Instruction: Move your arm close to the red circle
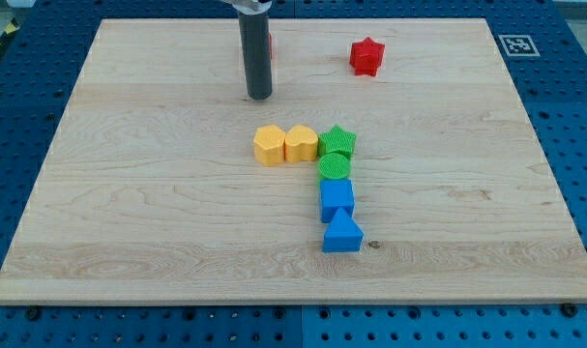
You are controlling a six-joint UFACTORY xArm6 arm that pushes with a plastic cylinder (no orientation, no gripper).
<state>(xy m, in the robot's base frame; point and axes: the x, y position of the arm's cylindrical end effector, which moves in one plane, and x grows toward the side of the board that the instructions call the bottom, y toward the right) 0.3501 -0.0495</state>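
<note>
Small red circle block (pixel 270 45), mostly hidden behind the dark rod, only a red sliver showing at its right edge, just above my tip (pixel 260 96).

The rod (pixel 258 53) hides nearly all of the red circle (pixel 270 45).

No readable words, brand names or numbers showing anywhere. Only one sign appearing: a small black-and-white square fiducial marker (pixel 515 44), sitting on the blue surface just outside the light wooden board's corner in the upper right of the frame. Pattern of blocky black cells on white, carrying no letters or digits and too small for making out further.
</note>
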